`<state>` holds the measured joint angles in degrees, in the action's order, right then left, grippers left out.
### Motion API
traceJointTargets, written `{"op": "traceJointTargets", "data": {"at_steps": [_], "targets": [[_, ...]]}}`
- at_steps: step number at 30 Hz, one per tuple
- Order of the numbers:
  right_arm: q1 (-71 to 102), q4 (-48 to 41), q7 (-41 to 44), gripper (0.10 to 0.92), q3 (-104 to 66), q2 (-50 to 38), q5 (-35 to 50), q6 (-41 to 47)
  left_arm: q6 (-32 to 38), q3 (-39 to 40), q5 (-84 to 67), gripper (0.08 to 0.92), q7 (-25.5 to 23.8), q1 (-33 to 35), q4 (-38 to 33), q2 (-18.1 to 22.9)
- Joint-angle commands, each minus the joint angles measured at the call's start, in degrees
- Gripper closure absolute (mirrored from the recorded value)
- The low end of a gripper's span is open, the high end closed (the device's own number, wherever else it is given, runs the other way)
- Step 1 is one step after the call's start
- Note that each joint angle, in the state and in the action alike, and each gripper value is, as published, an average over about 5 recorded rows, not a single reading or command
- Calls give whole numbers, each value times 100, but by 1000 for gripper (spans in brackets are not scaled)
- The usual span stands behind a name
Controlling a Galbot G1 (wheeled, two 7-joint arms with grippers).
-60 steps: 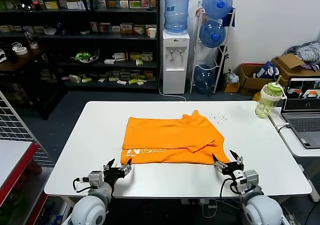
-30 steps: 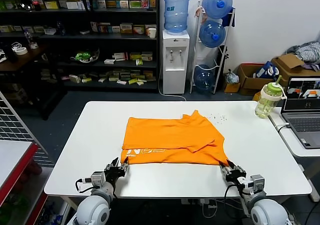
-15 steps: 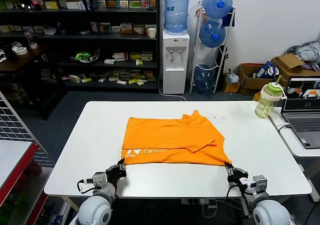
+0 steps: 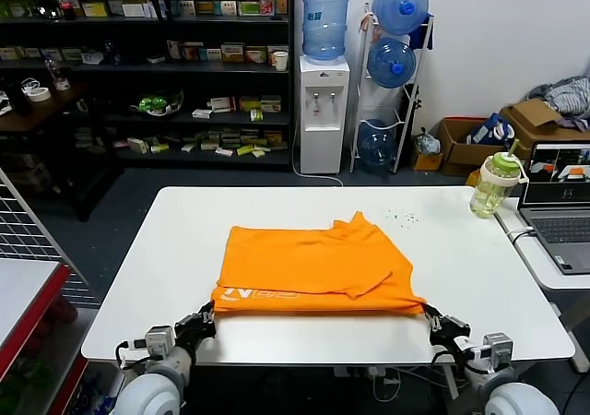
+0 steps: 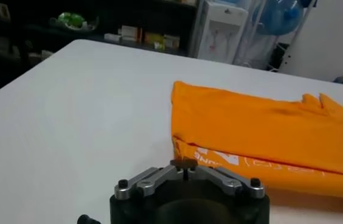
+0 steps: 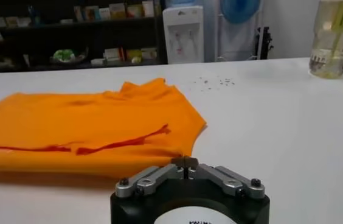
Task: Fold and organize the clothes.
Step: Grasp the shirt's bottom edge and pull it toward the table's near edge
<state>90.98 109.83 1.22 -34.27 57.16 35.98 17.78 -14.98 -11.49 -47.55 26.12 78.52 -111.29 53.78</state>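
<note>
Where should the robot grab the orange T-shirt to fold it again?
Probably by the two near corners of the orange T-shirt, coming in low from the table's front edge. The shirt lies flat, already folded over once, and its long near edge faces the robot. The left gripper and right gripper are each shut at one of those corners.

Two rounded silver-grey forearms, black cables looped at the wrists. Left hand (image 4: 205, 317) and right hand (image 4: 433, 322): black, screw-studded metal fingers.
</note>
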Motion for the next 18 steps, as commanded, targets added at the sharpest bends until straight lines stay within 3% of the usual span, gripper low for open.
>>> {"op": "traceJointTargets", "data": {"at_steps": [1,7,9,18], "targets": [[1061,551,-16,902,-445,-100,133,16,-58,-261,-370,909,193,1138,-770,-600],[1434,660,2,890,-594,98,-22,-45,-128,-293,-362,907,280,1416,-941,-555],[1471,673,-5,851,-588,161,-70,-30,-207,-277,-357,885,292,1449,-1000,-535],[1371,924,-100,594,-733,96,-131,24,-263,-420,-319,639,290,1128,-1118,-530]]}}
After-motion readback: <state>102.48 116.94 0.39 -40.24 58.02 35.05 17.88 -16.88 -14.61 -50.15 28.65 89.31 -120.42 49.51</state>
